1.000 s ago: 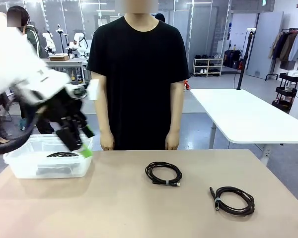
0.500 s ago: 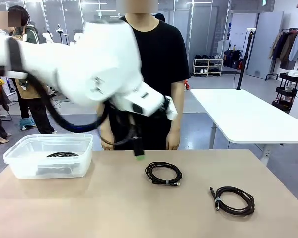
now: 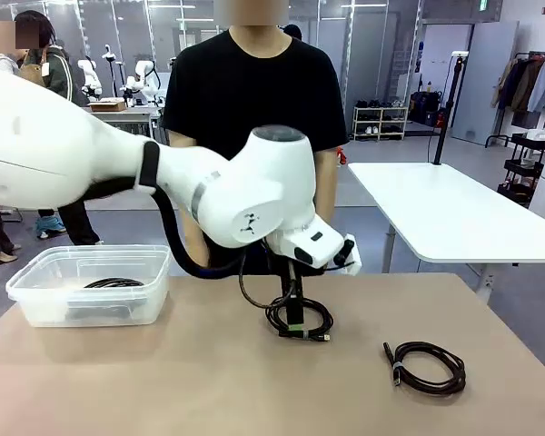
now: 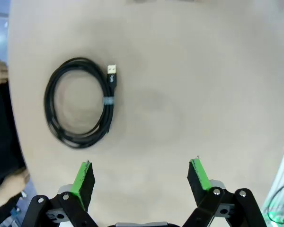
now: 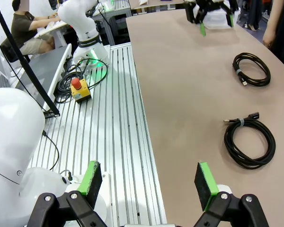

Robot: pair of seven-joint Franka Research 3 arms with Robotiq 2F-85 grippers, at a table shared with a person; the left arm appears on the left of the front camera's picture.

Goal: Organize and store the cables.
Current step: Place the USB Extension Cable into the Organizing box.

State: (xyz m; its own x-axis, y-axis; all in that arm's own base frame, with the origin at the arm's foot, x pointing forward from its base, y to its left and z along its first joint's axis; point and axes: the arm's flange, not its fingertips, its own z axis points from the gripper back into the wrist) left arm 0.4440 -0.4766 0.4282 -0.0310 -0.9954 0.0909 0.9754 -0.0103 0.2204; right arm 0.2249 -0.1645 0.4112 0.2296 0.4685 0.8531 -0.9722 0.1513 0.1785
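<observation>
Here, an open left claw hangs over the middle cable

At the left of the front view a clear plastic bin [image 3: 36,277] sits on the desk [image 3: 209,381]. One coiled black cable [image 3: 113,283] lies inside it, so I take it to be the storage spot.

The left arm [image 3: 91,168] sweeps in from the left edge across the middle of the frame, elbow high and forearm dropped steeply. This puts the left claw [image 3: 293,313] pointing down just above the coiled USB cable [image 3: 320,320] at the centre of the desk. The left wrist view shows the claw spread wide and holding nothing. There the USB cable lies to the upper left of the green pads [image 4: 85,177], not between them. The pose reads as an approach that needs a sideways correction before any descent. The cable's tie, on the side nearer the gap, looks a likely place to pinch.

A person [image 3: 254,100] stands behind the far edge, arms down. Further right, a second coiled cable [image 3: 424,347] rests alone in the lower right of the frame.

The right claw [image 5: 148,178] is wide open and empty, held off the desk over a slatted metal base [image 5: 113,118], probably to keep out of the way.
</observation>
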